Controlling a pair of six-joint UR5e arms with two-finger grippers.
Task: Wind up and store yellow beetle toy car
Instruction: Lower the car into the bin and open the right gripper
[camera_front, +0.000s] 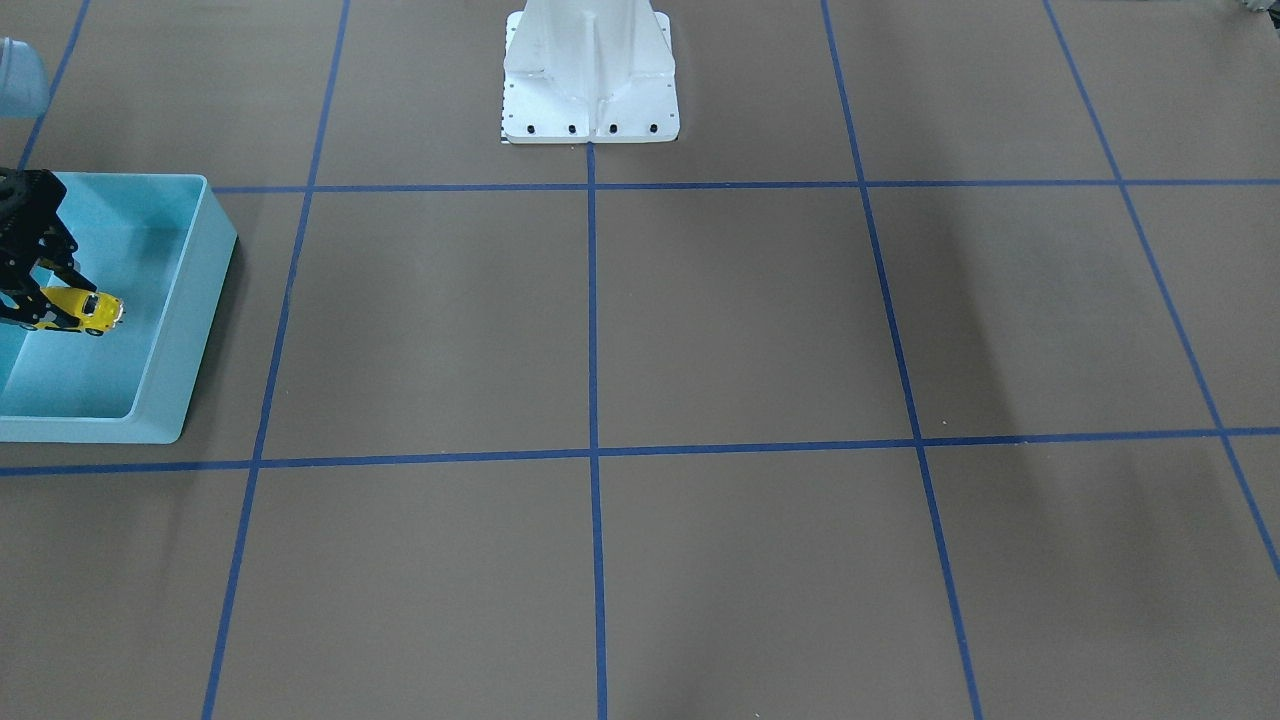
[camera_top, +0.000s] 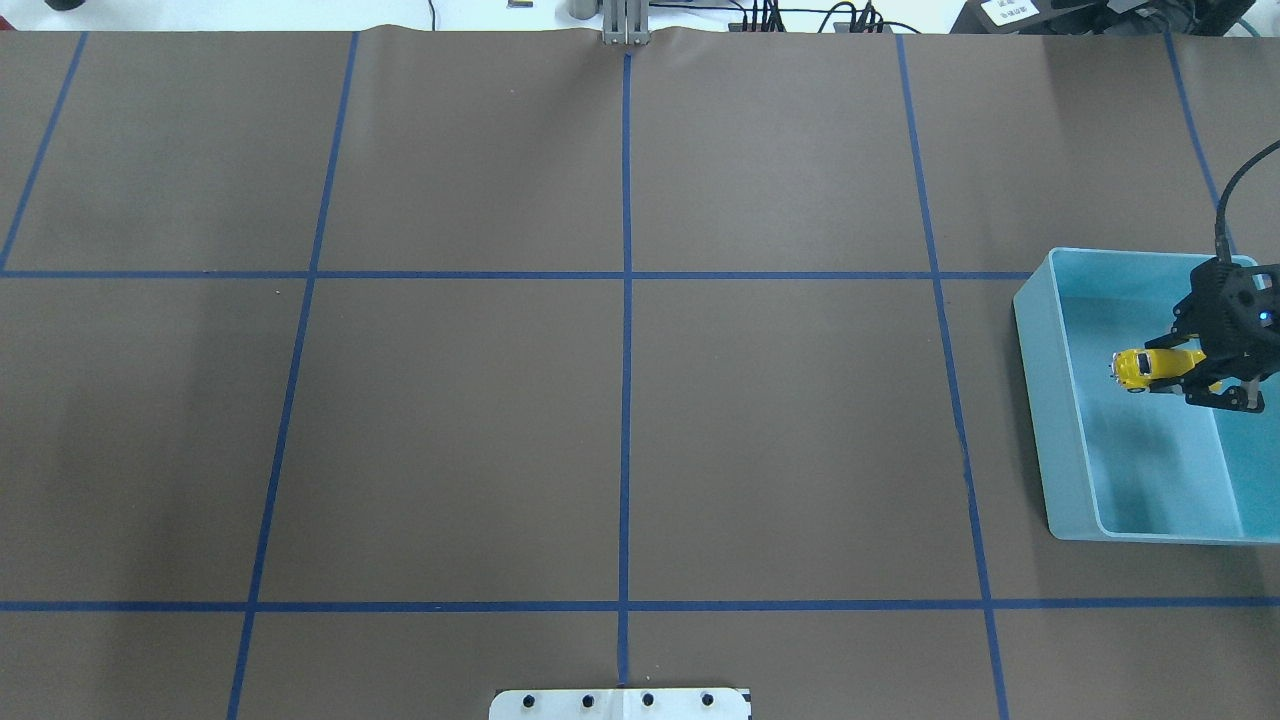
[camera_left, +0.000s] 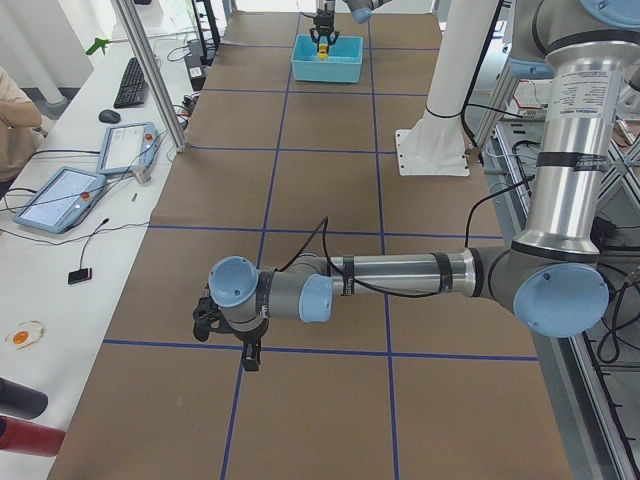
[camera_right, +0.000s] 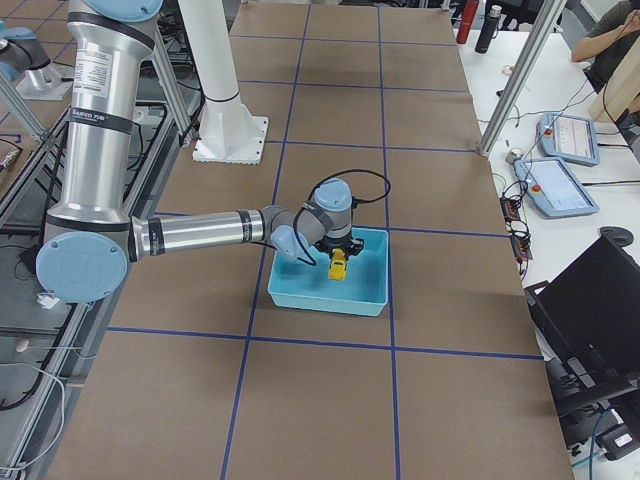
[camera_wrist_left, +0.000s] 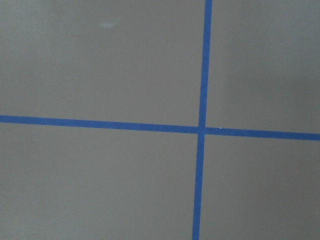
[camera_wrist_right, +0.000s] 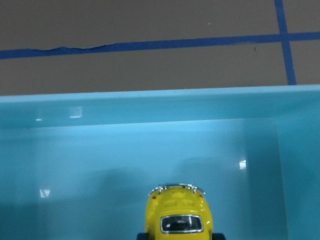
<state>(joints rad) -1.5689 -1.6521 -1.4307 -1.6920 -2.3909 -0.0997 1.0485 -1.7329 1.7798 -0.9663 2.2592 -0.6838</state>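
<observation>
While poised over the bin (camera_top: 1050, 400) at far right, clasped the car (camera_top: 1145, 367) in right gripper (camera_top: 1195, 369). Could not tell left gripper's state.

Yellow beetle toy car (camera_wrist_right: 179, 215): you had a glossy, smooth yellow body, a bright chrome-like bumper and a dark, shiny window.
Bin (camera_wrist_right: 150, 107): light blue, looked like smooth plastic; its inner walls threw small highlights back at you.
Table cover (camera_top: 450, 430): brown, matt, paper-like sheet; you could see a slight ripple at its far edge.
Grid lines (camera_top: 626, 400): blue tape, matt, one edge ragged in your right wrist view.
Robot base (camera_front: 590, 90): white, smooth, faintly shiny, like painted metal.
Right gripper (camera_top: 1190, 372): black, matt.
Left arm (camera_left: 400, 272): silvery satin metal tube; you noted smooth pale blue caps.
</observation>
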